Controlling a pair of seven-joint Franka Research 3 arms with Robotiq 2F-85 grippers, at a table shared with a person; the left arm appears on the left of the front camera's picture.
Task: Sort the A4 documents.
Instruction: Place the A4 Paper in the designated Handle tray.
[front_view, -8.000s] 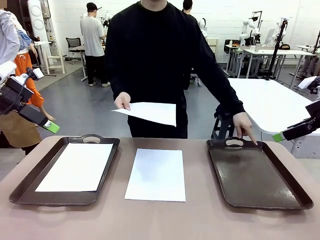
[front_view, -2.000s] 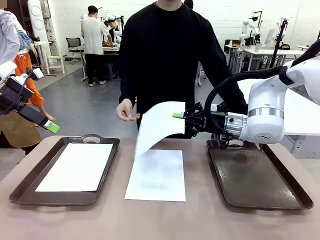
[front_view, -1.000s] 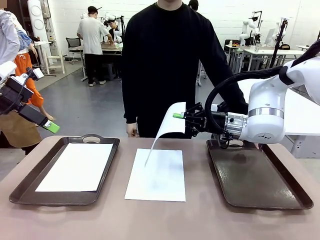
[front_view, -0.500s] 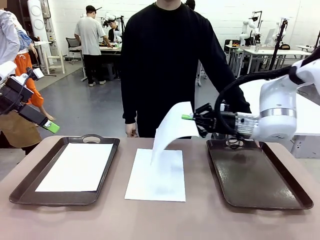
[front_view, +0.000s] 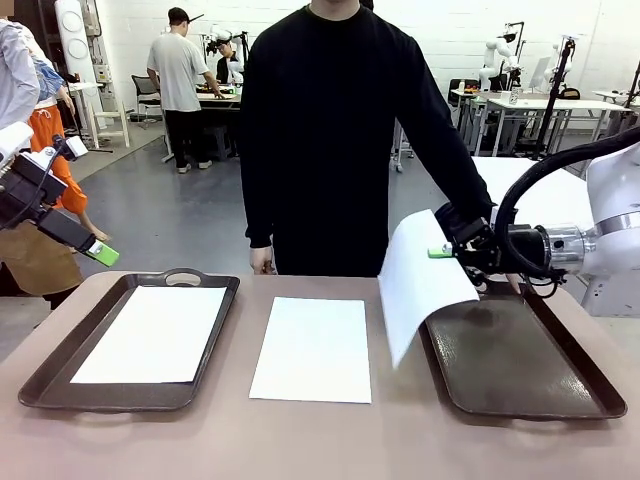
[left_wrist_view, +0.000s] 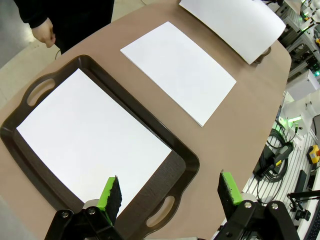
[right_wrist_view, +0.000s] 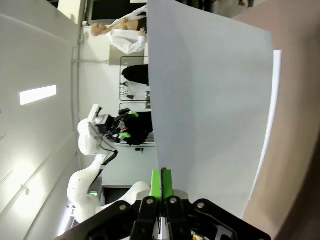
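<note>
brown tabletop (front_view: 320, 440): your right gripper (front_view: 441, 252) pinches thin white a4 sheet (front_view: 415, 285), drooping centre-right across left rim of dark brown handled tray (front_view: 520, 360).

Left tray (front_view: 52, 372): dark brown, handled, on tan table (front_view: 320, 440).
Right tray (front_view: 530, 370): matching, glossy.
Person (front_view: 330, 130): black top, far side.

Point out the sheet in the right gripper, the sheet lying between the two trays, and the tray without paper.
Held sheet (front_view: 420, 285): front view, middle of its curved face.
Sheet between the trays (front_view: 312, 348): front view, its centre.
Tray without paper (front_view: 520, 360): front view, bare floor.
</note>
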